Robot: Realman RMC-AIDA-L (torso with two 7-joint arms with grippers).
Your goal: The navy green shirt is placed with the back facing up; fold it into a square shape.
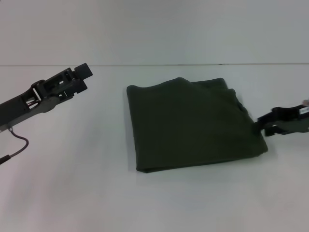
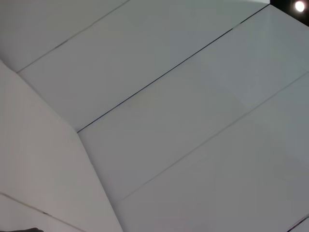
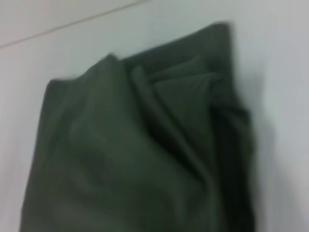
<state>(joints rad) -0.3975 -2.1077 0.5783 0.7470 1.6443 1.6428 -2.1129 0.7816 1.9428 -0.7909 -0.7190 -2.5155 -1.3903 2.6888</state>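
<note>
We see the shirt lying folded into a rough square on the white table, its plain dark olive side up and stacked layers showing along its far and right edges. Our right gripper sits at the shirt's right edge, close to the near right corner, its tips touching or nearly touching the cloth; its fingers are partly open. From the right wrist, the shirt fills most of the view, with overlapping folds bunched along one side. Our left gripper hangs well to the left of the shirt, clear of it, and we cannot tell how its fingers stand.
</note>
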